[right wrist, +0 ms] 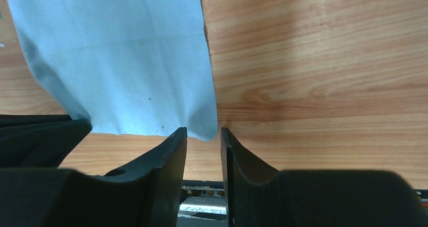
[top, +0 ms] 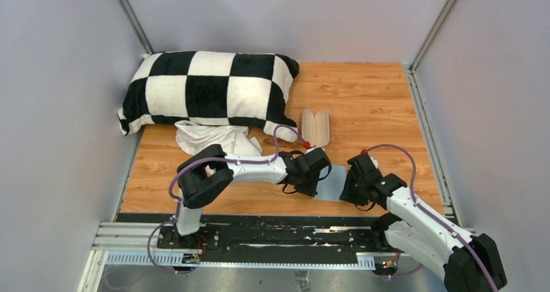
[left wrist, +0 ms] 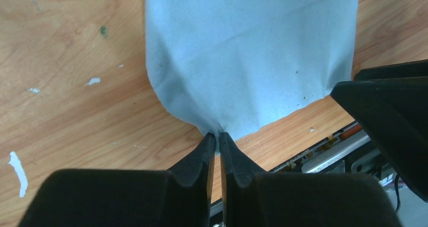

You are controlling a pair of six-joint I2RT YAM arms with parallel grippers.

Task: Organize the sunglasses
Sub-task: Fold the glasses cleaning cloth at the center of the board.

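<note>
The sunglasses show in the top view, between the white cloth and the open case. A light-blue cloth (top: 332,183) lies on the wooden table between my two grippers. My left gripper (left wrist: 218,135) is shut on the near corner of the cloth (left wrist: 252,50), which puckers at the fingertips; it shows in the top view (top: 314,180) at the cloth's left edge. My right gripper (right wrist: 203,131) is open a little, and the cloth's other near corner (right wrist: 116,55) sits just at the gap between its fingertips. It stands at the cloth's right edge (top: 353,187). The pink case (top: 316,127) lies open behind the cloth.
A black-and-white checked pillow (top: 207,87) lies at the back left, with a crumpled white cloth (top: 211,138) in front of it. The table's near edge and the metal rail (top: 272,237) are just on the near side of the grippers. Grey walls close in both sides.
</note>
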